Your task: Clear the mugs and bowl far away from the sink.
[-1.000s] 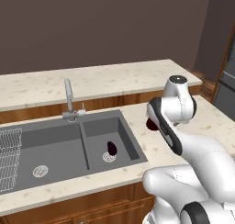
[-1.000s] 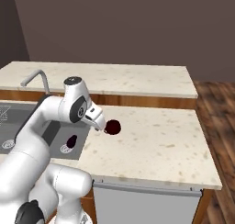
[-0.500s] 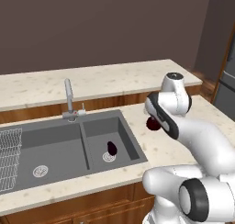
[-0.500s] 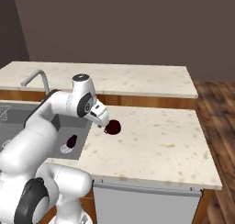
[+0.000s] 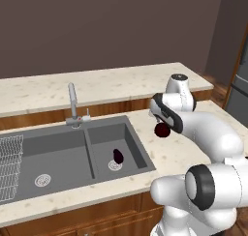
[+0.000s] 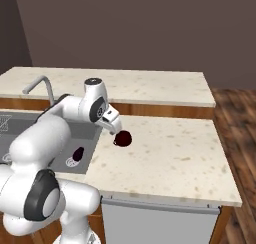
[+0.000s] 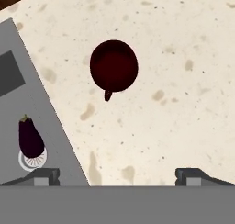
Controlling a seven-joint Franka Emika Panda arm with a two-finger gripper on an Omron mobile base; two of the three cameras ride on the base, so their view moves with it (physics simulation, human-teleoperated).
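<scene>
1. Gripper (image 7: 117,175) is released: in the hand view the two dark fingertips (image 7: 46,175) stand wide apart at the bottom edge, with nothing between them.
2. Dark maroon mug (image 7: 113,65) sits on the speckled counter (image 7: 183,103) ahead of the fingertips, roughly centred between them, apart from both. Seen from above, its opening faces the hand; its short handle points back toward the fingertips.
3. In the right base view the gripper (image 6: 111,125) hangs above and just beside the mug (image 6: 123,137), not touching it. In the left base view the mug (image 5: 162,129) shows partly behind the dark hand (image 5: 166,116).
4. Sink (image 7: 13,126) lies to the left of the hand in the hand view; its edge runs diagonally past the left fingertip. The mug stands on the counter near that edge, outside the basin.
5. A dark purple eggplant (image 7: 30,137) rests over the round drain (image 7: 33,159) in the basin, left of and just ahead of the left fingertip.
6. A silver faucet (image 5: 72,104) stands behind the sink (image 5: 63,153) in the left base view, well apart from the hand. A wire rack (image 5: 9,167) occupies the far left basin.
</scene>
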